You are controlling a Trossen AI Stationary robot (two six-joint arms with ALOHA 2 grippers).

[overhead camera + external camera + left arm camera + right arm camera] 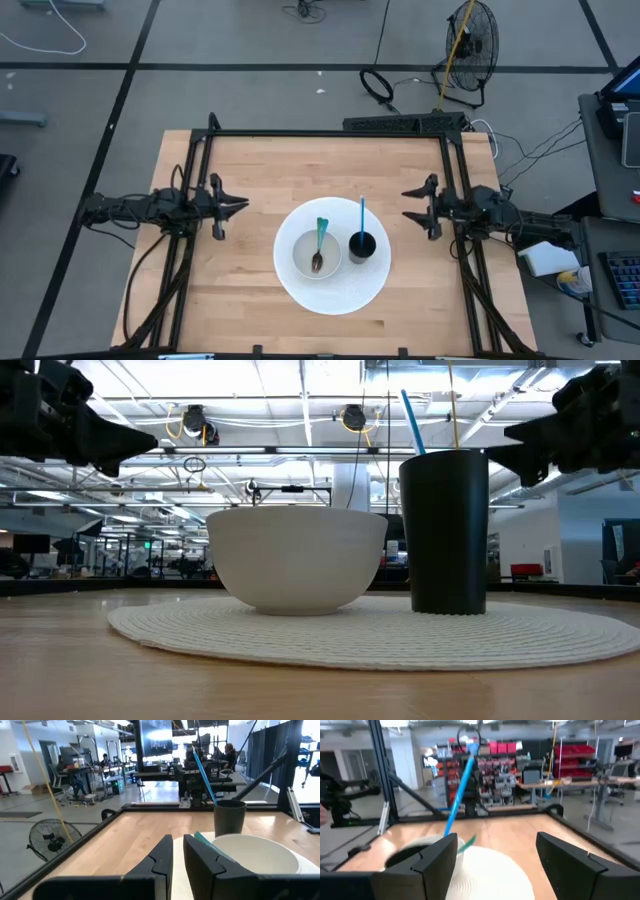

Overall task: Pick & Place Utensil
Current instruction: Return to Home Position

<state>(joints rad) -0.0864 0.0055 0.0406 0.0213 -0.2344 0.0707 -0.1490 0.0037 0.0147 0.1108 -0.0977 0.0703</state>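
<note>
A round white placemat (335, 290) lies mid-table. On it stand a white bowl (305, 250) and a black cup (362, 246), side by side. A teal-handled spoon (320, 237) lies in the bowl, its handle (202, 839) leaning on the far rim. A thin blue utensil (362, 214) stands tilted in the cup (445, 530). My left gripper (243, 206) hovers left of the mat, shut, pointing toward the bowl (255, 855). My right gripper (404, 204) hovers right of the cup, open (496, 840). Both are raised above the table in the low view.
A black frame (330, 133) runs along the table's far edge and down both sides behind the arms. Bare wood (300, 170) lies between the mat and the far rail. A fan (470, 40) stands on the floor beyond the table.
</note>
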